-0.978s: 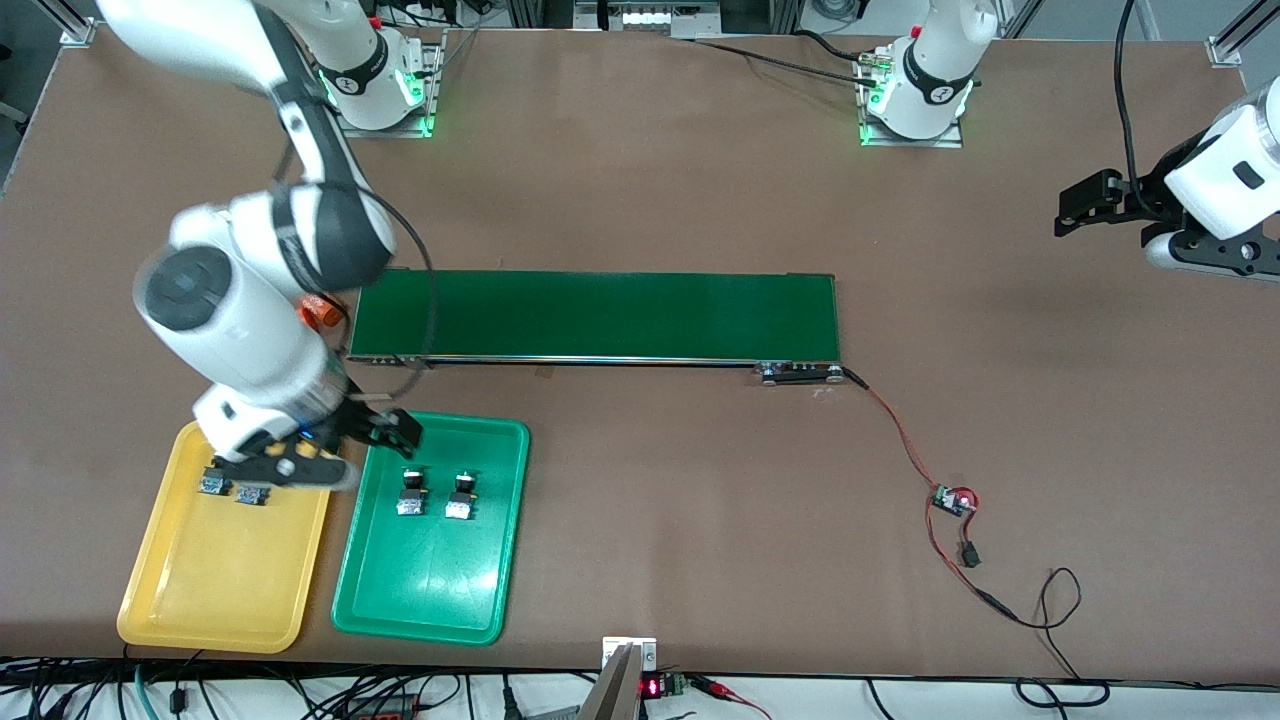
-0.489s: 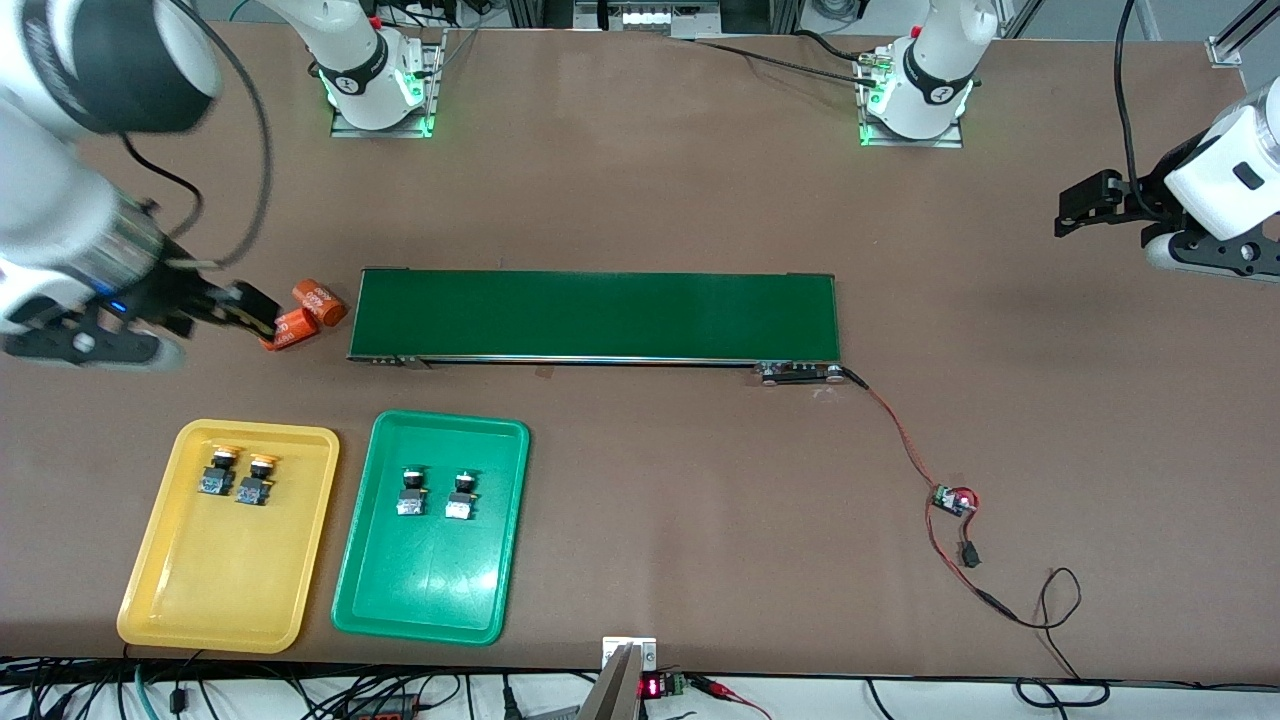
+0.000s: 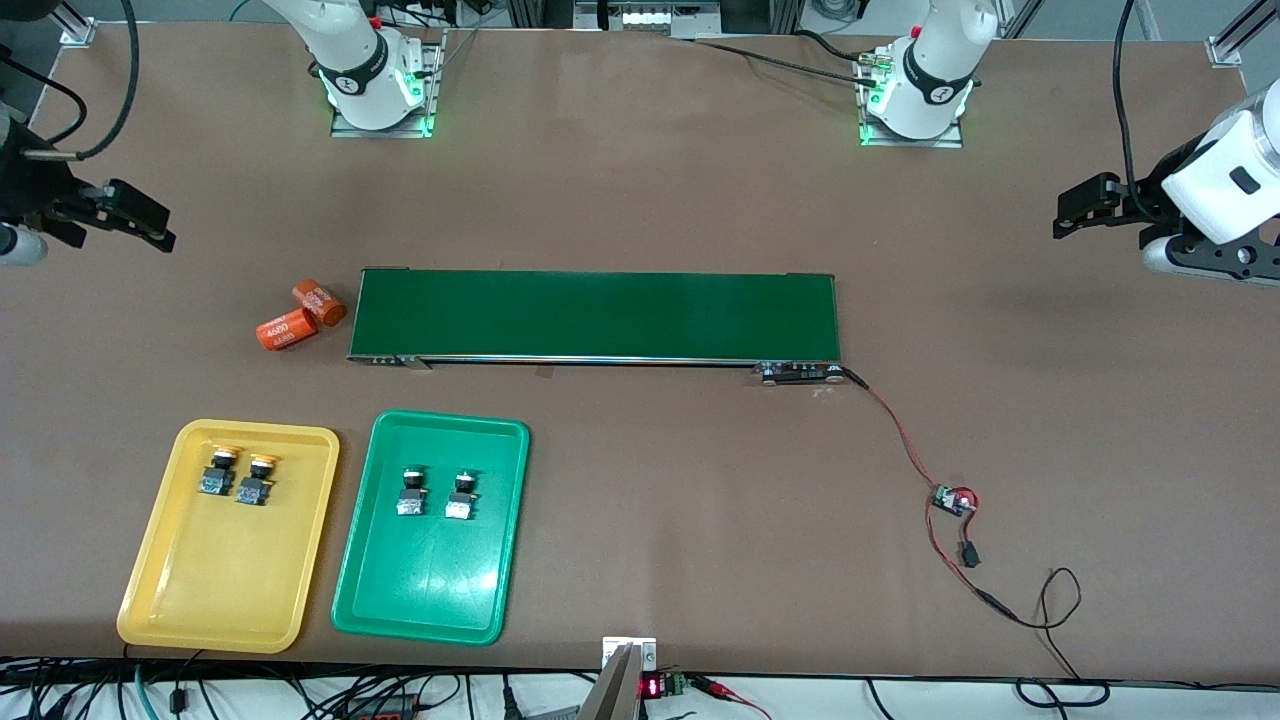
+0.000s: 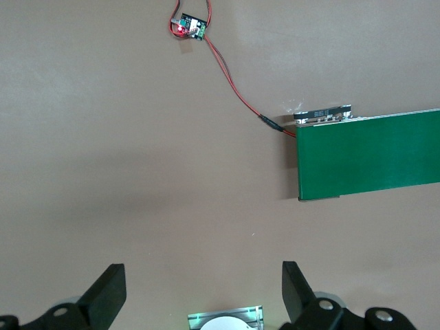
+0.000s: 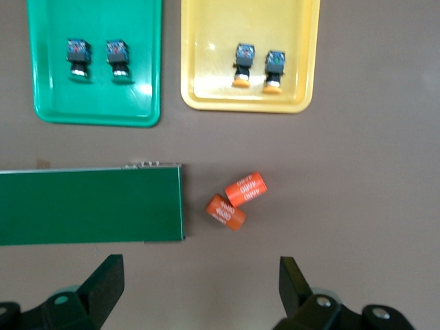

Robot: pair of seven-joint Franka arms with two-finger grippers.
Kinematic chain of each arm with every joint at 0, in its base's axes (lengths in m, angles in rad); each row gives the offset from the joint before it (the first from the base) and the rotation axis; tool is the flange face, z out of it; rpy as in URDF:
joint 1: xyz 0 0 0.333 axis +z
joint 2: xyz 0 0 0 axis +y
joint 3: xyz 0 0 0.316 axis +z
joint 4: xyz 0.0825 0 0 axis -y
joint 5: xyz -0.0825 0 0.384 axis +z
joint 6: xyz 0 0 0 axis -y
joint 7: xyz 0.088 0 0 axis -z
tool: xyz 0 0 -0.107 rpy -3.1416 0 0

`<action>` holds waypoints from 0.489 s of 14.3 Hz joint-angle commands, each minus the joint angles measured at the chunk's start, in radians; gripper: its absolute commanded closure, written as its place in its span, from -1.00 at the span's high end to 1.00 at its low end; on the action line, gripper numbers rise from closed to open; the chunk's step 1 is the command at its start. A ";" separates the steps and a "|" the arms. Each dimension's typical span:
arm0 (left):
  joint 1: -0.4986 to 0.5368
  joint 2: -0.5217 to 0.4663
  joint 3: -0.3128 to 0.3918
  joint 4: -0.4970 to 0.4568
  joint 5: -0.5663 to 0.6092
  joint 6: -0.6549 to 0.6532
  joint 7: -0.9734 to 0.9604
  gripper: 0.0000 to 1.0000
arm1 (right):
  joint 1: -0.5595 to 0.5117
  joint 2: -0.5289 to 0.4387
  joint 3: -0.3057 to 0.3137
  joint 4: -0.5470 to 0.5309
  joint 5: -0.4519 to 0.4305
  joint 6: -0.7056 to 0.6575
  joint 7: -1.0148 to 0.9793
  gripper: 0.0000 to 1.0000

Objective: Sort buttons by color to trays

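Table: brown tabletop fills my front feed, with both arm bases along its top edge.
Landmark: I place everything by the dark-green conveyor belt, lying lengthwise mid-table.
Yellow tray: nearer the front camera than the belt, past the belt's end toward the right arm's end of the table.
Yellow buttons: two, and, lying side by side in the yellow tray, in the part of it closest to the belt.
Green tray: just beside the yellow tray, nearer the front camera than the belt, under the belt's right-arm end.
Green buttons: two, and, side by side in the green tray, in its half closest to the belt.
Orange cylinders: two, touching each other, on the table just off the belt's right-arm end.
Circuit board: small, on red wire running from the belt's left-arm end, nearer the front camera than the belt.
Right gripper: up over bare table off the belt's right-arm end; I see its fingers spread wide, nothing between them.
Left gripper: over bare table off the belt's left-arm end; fingers apart and empty, arm waiting.
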 commanded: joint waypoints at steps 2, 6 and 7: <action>0.001 0.012 0.000 0.022 -0.006 -0.005 0.018 1.00 | -0.018 -0.027 0.020 -0.005 -0.003 -0.065 0.000 1.00; 0.001 0.012 0.000 0.022 -0.006 -0.005 0.018 1.00 | -0.007 -0.007 0.018 0.033 -0.006 -0.134 0.003 1.00; 0.001 0.012 0.000 0.022 -0.006 -0.005 0.018 1.00 | -0.007 -0.007 0.018 0.033 -0.004 -0.139 0.004 1.00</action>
